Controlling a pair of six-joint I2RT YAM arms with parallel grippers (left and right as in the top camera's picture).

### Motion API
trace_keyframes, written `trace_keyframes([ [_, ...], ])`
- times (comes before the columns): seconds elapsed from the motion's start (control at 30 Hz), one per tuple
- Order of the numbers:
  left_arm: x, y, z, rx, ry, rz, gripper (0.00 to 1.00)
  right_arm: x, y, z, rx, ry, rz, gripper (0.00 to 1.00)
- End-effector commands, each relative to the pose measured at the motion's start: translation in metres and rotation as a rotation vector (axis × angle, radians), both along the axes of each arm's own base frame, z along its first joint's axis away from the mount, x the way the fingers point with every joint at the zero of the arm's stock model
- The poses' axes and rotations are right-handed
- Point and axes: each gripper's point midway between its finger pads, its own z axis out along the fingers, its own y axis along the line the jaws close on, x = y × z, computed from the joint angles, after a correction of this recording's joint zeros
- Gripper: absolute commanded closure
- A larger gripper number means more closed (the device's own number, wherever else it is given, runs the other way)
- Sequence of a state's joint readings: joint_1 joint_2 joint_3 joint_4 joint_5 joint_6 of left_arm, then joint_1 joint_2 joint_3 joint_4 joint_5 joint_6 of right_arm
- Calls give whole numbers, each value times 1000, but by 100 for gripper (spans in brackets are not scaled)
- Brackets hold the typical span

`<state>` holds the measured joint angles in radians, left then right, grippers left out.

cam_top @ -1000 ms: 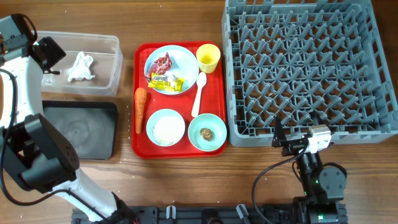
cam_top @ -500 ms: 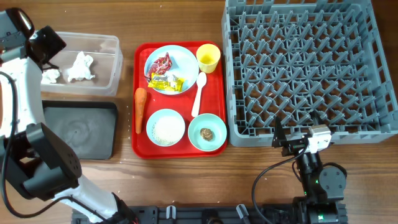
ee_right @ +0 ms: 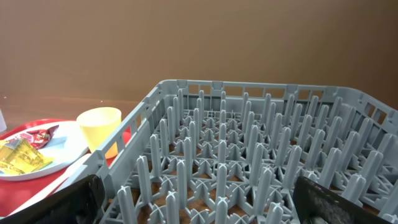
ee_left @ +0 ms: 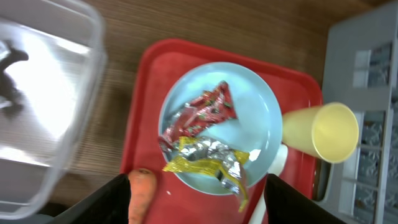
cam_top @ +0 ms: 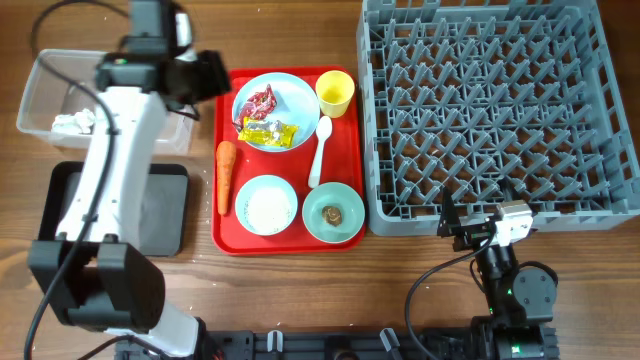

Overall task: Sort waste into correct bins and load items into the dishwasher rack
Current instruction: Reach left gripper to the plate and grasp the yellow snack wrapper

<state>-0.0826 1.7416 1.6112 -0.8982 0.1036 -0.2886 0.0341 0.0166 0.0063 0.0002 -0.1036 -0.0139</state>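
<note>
The grey dishwasher rack (cam_top: 495, 105) stood just beside the red tray (cam_top: 226, 236), on its right. At the rack's near edge, well apart from the tray, the right gripper (ee_right: 196, 190) faced the pegs with its fingers spread wide and nothing between them. On the left of the red tray lay the clear tub (cam_top: 45, 85) at the far side and the black tray (cam_top: 170, 210) at the near side.

The left gripper (ee_left: 194, 186) hung over the far left corner of the red tray, its fingers wide apart and empty. In the wrist view the pale-blue plate (ee_left: 255, 118) lay between and beyond the two fingertips, and on it the red wrapper (ee_left: 202, 112) and the yellow wrapper (ee_left: 208, 158) — how high the fingers were above them could not be told.

On the red tray were also:
- the pale-blue bowl (cam_top: 241, 205) with rice (cam_top: 268, 207)
- the mint-green bowl (cam_top: 352, 228) with a brown lump (cam_top: 333, 213)
- the yellow cup (cam_top: 335, 93)
- the white spoon (cam_top: 320, 150)
- the carrot (cam_top: 226, 175), along the left rim

White tissue (cam_top: 75, 122) lay in the tub, left of the red tray.
</note>
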Motion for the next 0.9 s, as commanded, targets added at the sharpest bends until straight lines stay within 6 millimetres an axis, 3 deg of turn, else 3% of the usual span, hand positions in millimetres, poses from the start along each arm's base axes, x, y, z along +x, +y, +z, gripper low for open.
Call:
trace_keyframes([
  [0.0,-3,-15,0,106,-11,41,31,0,0,1,-11,-7,0,0],
  [0.07,-5,-32,-7,118,3,7,31,0,0,1,-11,-7,0,1],
  [0.2,-10,-36,-28,107,58,36,31,0,0,1,-11,-7,0,0],
  [0.33,-12,-37,-73,131,160,33,31,0,0,1,-12,-7,0,0],
  [0.53,-4,-49,-117,100,228,2,32,0,0,1,-11,-7,0,0],
  [0.7,-4,-69,-122,71,223,-144,27,0,0,1,-11,-7,0,0],
  [0.87,-13,-78,-124,79,245,-171,25,0,0,1,-11,-7,0,0],
])
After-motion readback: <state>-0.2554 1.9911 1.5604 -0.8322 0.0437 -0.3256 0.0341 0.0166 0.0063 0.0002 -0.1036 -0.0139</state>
